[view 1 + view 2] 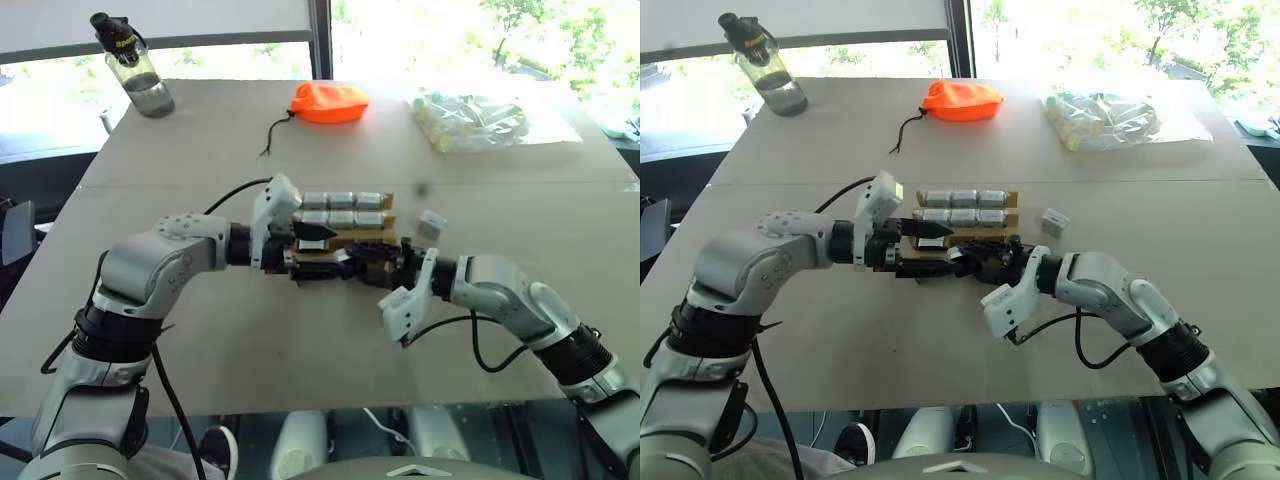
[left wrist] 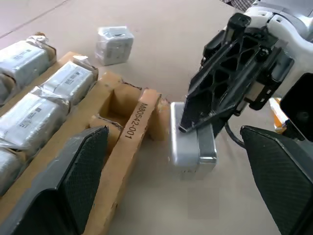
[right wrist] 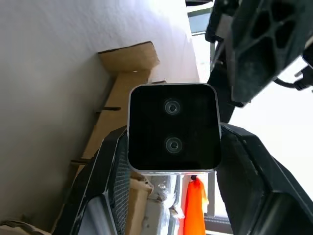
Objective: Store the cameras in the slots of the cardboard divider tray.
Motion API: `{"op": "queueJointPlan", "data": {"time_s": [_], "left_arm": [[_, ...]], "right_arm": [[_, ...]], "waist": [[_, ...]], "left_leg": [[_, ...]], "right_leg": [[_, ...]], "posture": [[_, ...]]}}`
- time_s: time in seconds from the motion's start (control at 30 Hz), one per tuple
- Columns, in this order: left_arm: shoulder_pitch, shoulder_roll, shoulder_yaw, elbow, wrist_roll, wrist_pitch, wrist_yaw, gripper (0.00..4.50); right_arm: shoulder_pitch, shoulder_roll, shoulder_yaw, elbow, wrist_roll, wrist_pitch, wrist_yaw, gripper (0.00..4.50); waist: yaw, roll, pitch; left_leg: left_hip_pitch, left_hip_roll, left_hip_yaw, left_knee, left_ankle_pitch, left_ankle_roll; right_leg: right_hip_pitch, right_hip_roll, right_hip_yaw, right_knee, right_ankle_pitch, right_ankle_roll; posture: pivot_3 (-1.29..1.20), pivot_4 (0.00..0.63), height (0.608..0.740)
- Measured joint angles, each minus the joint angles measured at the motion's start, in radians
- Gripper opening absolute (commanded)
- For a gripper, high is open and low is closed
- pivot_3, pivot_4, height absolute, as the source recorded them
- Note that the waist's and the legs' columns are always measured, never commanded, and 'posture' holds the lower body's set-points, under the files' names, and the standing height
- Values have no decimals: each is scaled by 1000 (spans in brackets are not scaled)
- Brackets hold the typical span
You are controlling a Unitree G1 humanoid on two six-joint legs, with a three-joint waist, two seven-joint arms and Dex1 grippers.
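Note:
The cardboard divider tray lies mid-table, its two far rows filled with several silver cameras; the near row has one at the left and an empty slot at the right. A silver camera with a black two-lens face hangs just off the tray's near corner, and my right gripper is shut on it. My left gripper stands open, one finger over the tray and the other beyond the held camera. Another camera lies loose on the table right of the tray.
At the far side of the table sit an orange drawstring pouch, a clear bag of pale tubes and a water bottle at the far left corner. Both arms meet in front of the tray.

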Motion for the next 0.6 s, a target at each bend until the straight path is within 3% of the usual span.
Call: {"op": "queueJointPlan", "data": {"time_s": [0.1, 0.13, 0.2, 0.27, 0.6], "left_arm": [[-4, 4, -1, 3, 4, 0, -18, 4500], [-3, 5, -3, 5, 8, 1, -28, 4086], [-3, 10, -10, 5, 14, 3, -39, 3716], [0, 17, -27, 4, 19, 9, -49, 2896], [11, 18, -39, -5, 55, 18, -53, 2896]], "right_arm": [[-7, 6, 0, 10, -2, -11, 1, 1910], [-8, 7, 0, 14, -2, -16, 2, 1910], [-8, 11, 0, 21, -2, -17, 3, 1910], [-9, 14, 0, 27, -2, -17, 5, 1910], [-30, 22, -2, 41, -6, -10, 7, 1910]], "waist": [[0, 0, 0], [0, 0, 0], [0, 0, 0], [0, 0, 0], [1, 0, 0]], "left_leg": [[0, 0, 0, 0, 0, 0], [0, 0, 0, 0, 0, 0], [0, 0, 0, 0, 0, 0], [0, 0, 0, 0, 0, 0], [0, 0, 0, 0, 0, 0]], "right_leg": [[0, 0, 0, 0, 0, 0], [0, 0, 0, 0, 0, 0], [0, 0, 0, 0, 0, 0], [0, 0, 0, 0, 0, 0], [0, 0, 0, 0, 0, 0]], "posture": [[0, 150, 740], [0, 150, 740], [0, 150, 740], [0, 150, 740], [0, 150, 740]]}}
